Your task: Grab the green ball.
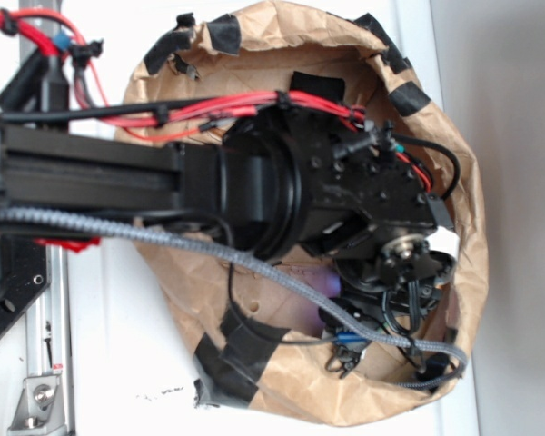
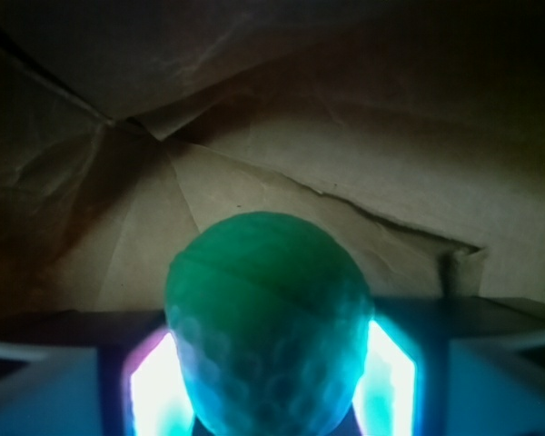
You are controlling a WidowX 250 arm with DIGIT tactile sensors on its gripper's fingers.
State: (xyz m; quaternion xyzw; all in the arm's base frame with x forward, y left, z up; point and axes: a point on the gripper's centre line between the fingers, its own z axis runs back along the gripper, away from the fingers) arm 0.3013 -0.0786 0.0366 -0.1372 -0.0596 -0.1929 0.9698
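One green ball (image 2: 268,327) in the wrist view, one claw (image 2: 271,381) with two glowing fingers (image 2: 154,391), one crumpled brown paper bag (image 1: 454,300) patched with several strips of black tape (image 1: 227,350), one black robot arm (image 1: 282,186), one white worktop (image 1: 118,345)

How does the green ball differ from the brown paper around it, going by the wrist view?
The green ball is round and dimpled with a faint groove; the brown paper is flat sheet, creased and folded. The ball is mint green and lit brightly at its sides; the paper is brown and dim. The ball sits close, between the claw fingers; the paper lies behind it. Both look matte.
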